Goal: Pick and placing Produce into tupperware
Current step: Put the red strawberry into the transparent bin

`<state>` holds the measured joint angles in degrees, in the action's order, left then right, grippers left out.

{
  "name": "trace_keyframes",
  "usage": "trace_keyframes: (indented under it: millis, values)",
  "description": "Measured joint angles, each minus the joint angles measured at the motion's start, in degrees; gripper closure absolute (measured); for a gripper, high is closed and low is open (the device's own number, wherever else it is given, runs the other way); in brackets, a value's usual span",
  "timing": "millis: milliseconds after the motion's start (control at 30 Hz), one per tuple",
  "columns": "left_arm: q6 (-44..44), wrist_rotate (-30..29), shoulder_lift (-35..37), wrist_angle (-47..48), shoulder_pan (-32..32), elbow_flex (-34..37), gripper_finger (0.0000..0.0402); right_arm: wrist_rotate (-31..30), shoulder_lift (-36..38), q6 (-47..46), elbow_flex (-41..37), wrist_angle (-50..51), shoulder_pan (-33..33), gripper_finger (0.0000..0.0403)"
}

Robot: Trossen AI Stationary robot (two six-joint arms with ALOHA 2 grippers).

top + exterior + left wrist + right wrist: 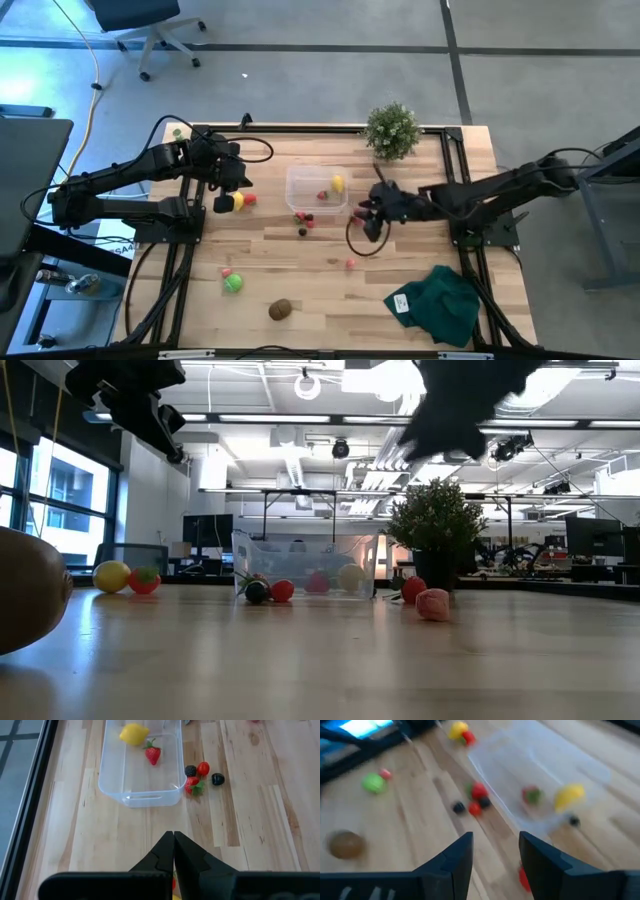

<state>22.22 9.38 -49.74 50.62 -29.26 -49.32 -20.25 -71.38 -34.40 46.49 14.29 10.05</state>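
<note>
The clear tupperware [306,177] [114,785] sits at the table's middle, toward the far side. It holds a yellow lemon [134,733] and a strawberry [153,755]. Small red and dark berries [304,220] [202,769] lie at its near left corner. My left gripper [224,200] [173,837] is shut and hovers left of the tupperware, beside a second lemon [238,201] and a red fruit [250,199]. My right gripper [362,215] [495,845] is open, raised right of the tupperware, above a red berry [523,879]. A green ball [233,283], a kiwi [280,309] and a pink berry [351,263] lie nearer.
A bushy potted plant [392,130] stands at the far edge, right of the tupperware. A dark green cloth [440,305] lies in the near right corner. A dark cable [355,240] loops in the air beside my right gripper.
</note>
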Motion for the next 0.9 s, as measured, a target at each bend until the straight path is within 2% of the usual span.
trace_keyframes:
  millis: [200,400,500,633,733,900]
  values:
    - [0.0,0.01,-0.02,0.01,0.0,0.0,0.0399,-3.92,-0.28,-6.77,-12.78,-11.21,2.68,0.0253]
    - [0.0,0.01,0.01,0.01,0.0,0.0,0.0399,-10.33,-0.79,-4.68,-22.28,-24.21,5.22,0.0221]
    - [0.0,0.01,0.0,0.03,0.02,0.0,0.0399,-11.66,-1.89,-3.48,-24.64,-26.65,6.24,0.0195]
    - [0.0,0.0,0.01,-0.04,0.01,0.0,0.0399,-12.27,-4.83,2.87,-24.97,-28.48,7.04,0.0169]
    - [0.0,0.01,0.01,-0.05,0.0,0.0,0.0399,-12.22,-8.55,7.57,-24.99,-32.36,7.41,0.0163]
    - [0.0,0.01,-0.01,-0.08,0.02,0.0,0.0399,-12.32,-15.97,10.05,-24.99,-41.99,7.77,0.0162]
